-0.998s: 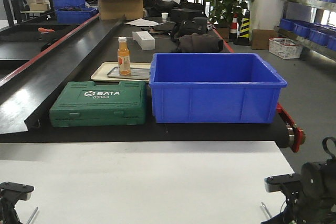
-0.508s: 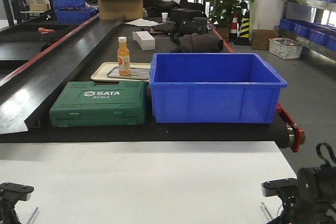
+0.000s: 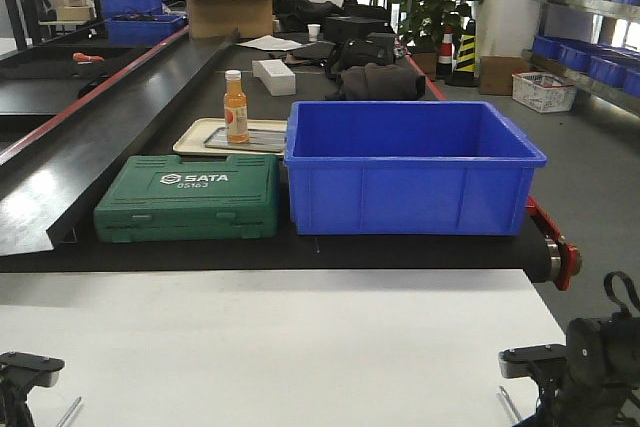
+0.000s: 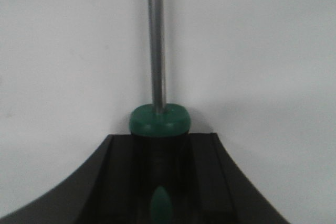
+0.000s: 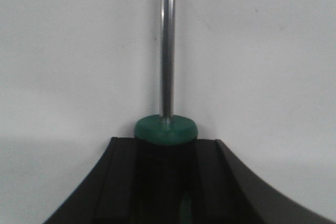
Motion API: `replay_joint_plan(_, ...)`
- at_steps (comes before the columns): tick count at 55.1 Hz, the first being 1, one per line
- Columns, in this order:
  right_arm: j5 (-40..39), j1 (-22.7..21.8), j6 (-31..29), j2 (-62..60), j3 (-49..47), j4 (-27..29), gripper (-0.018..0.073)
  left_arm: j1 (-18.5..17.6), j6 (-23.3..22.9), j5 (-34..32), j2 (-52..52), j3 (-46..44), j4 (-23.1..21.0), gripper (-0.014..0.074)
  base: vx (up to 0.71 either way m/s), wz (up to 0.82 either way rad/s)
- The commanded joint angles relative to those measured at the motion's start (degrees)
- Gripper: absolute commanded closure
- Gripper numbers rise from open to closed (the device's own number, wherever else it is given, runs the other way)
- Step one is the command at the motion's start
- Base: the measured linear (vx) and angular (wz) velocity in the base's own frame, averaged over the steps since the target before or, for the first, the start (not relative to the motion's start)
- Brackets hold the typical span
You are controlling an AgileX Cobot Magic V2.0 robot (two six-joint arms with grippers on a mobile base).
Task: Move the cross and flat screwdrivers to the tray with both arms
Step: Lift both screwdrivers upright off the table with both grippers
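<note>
Noting left claw (image 4: pixel 160 148) clamped on left screwdriver (image 4: pixel 159 120), right claw (image 5: pixel 165 148) clamped on right screwdriver (image 5: pixel 166 128), shafts jutting straight ahead: probably light, rigid, slick steel, so handles suit gripping.

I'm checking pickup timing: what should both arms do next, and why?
Probably lift both screwdrivers. The left gripper straddles the handle of one green-collared screwdriver, the right gripper that of the other screwdriver, shafts pointing ahead along the white table. Both grips are already tight.
</note>
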Motion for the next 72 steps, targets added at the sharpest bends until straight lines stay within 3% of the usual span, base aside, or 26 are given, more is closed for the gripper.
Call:
replay_joint_plan(1,0.54,-0.32,-0.58,-2.17,-1.06,0.02,0.0574,-0.10,-0.17,-0.19,-2.98,-1.35,-1.93,0.0606,0.00,0.00)
replay_joint_plan(20,0.03,-0.21,-2.38,-6.65,-1.41,3.57,0.0570,-0.22,-0.07,-5.34,-8.14,-1.35,-9.29,0.0600,0.00,0.00)
replay_joint_plan(30,-1.04,-0.19,-4.11,-13.96,-1.41,6.87,0.0568,-0.22,3.39,-7.13,-15.33,-1.35,-13.80,0.0597,0.00,0.00)
replay_joint_plan(41,-1.05,-0.19,-9.65,-24.19,-1.41,14.27,0.0568,-1.33,9.39,-7.12,-24.93,-1.35,-22.93,0.0596,0.00,0.00)
replay_joint_plan(51,-2.59,-0.15,-14.38,-33.46,-1.41,22.61,0.0568,-5.48,15.37,-9.72,-33.86,-1.35,-32.60,0.0596,0.00,0.00)
replay_joint_plan(61,-4.17,5.96,-19.04,-40.79,-1.41,23.81,0.0568,-9.97,18.91,-12.17,-40.12,-1.35,-40.85,0.0596,0.00,0.00)
replay_joint_plan(72,-10.50,12.23,-14.23,-46.09,-1.46,23.56,0.0568,-12.26,18.91,-14.78,-44.63,-1.35,-41.25,0.0596,0.00,0.00)
